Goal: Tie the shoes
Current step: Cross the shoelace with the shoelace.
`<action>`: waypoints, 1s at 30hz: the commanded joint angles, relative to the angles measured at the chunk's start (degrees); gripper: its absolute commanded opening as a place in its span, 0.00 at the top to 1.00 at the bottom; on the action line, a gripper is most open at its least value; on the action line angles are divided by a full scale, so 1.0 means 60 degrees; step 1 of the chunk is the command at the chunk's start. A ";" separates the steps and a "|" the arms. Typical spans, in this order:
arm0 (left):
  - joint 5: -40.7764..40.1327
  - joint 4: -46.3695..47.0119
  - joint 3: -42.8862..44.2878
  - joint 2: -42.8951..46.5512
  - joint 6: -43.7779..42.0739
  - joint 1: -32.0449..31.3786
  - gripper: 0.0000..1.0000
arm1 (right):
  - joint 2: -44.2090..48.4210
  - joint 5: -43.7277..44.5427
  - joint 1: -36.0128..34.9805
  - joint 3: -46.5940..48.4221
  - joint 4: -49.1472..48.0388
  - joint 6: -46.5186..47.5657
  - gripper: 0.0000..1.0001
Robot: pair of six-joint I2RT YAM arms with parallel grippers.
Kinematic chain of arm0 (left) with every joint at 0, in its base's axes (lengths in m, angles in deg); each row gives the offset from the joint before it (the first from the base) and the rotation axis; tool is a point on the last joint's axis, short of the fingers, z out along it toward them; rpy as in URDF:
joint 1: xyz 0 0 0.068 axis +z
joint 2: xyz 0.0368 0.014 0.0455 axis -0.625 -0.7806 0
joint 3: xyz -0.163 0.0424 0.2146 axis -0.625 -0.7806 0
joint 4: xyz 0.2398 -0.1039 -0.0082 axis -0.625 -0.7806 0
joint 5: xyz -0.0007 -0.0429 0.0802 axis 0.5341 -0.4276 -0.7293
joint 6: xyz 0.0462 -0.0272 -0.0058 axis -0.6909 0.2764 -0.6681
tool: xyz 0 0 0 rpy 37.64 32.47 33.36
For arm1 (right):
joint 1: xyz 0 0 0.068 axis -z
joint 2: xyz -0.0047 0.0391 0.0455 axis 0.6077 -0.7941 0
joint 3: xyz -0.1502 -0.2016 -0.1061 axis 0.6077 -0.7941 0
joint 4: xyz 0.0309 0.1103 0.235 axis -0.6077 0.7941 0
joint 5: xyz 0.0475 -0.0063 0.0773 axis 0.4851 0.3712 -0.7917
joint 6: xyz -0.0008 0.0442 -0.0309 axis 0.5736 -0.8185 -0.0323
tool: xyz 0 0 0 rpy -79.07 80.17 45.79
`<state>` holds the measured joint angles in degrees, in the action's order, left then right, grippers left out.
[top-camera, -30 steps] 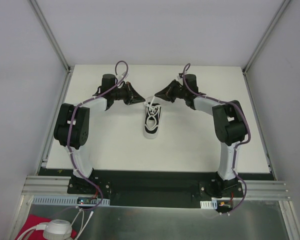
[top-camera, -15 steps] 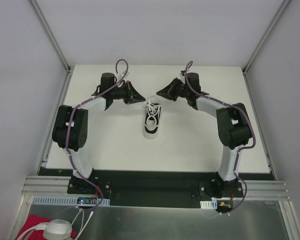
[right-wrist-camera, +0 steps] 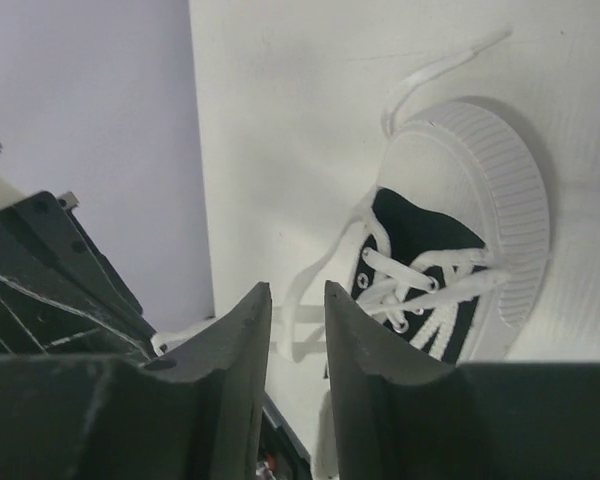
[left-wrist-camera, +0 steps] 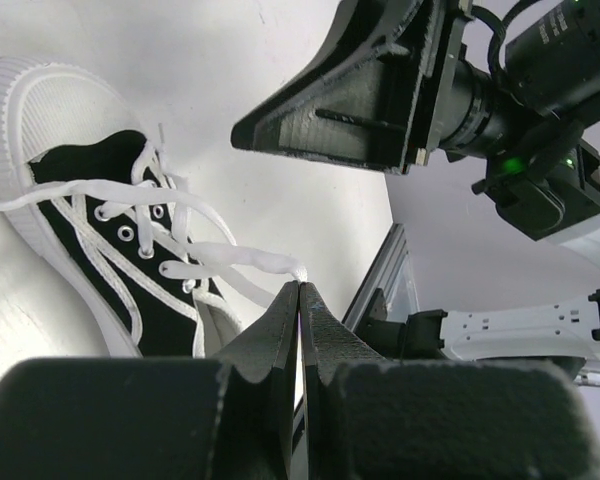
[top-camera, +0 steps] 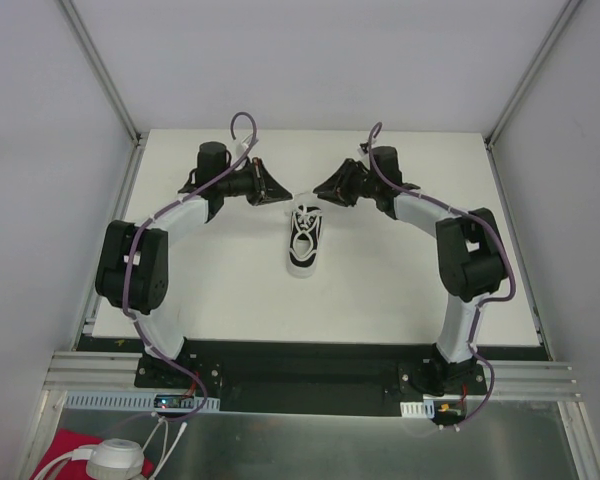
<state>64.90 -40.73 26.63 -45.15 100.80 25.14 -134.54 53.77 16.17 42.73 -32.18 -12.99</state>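
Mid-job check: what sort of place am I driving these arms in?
Most likely a lab test cell rather than a home or shop: a white table boxed in by plain white walls on aluminium frame posts, with only a sneaker on it.

White tabletop [top-camera: 210,290]; aluminium rail [top-camera: 90,372]; red cloth [top-camera: 68,450], white round device [top-camera: 115,460] bottom-left.

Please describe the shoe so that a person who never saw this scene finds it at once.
Start at the white table. Near its middle, just on the base side of the point where the left tool and the right tool almost meet, lies the shoe. Unlike those all-black tools, it is black with a white sole and thin white laces.
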 commanded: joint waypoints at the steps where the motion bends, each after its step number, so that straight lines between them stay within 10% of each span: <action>1: -0.0021 -0.0212 0.0059 -0.0199 -0.0568 -0.0043 1.00 | 0.0823 0.0287 -0.0178 0.0133 0.1480 0.1809 0.66; 9: -0.0358 -0.0740 0.0191 -0.0009 -0.0994 0.0045 1.00 | 0.1394 0.1751 -0.0778 0.0382 0.4177 0.4553 0.63; 30: -0.1721 -0.2439 0.0586 0.1031 -0.2269 0.0104 1.00 | 0.0398 0.1664 -0.1203 0.2346 0.5102 0.4789 0.54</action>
<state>56.40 -52.55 26.83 -41.07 91.05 25.27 -132.53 64.09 9.42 55.32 -2.17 15.32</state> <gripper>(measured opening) 0.003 0.451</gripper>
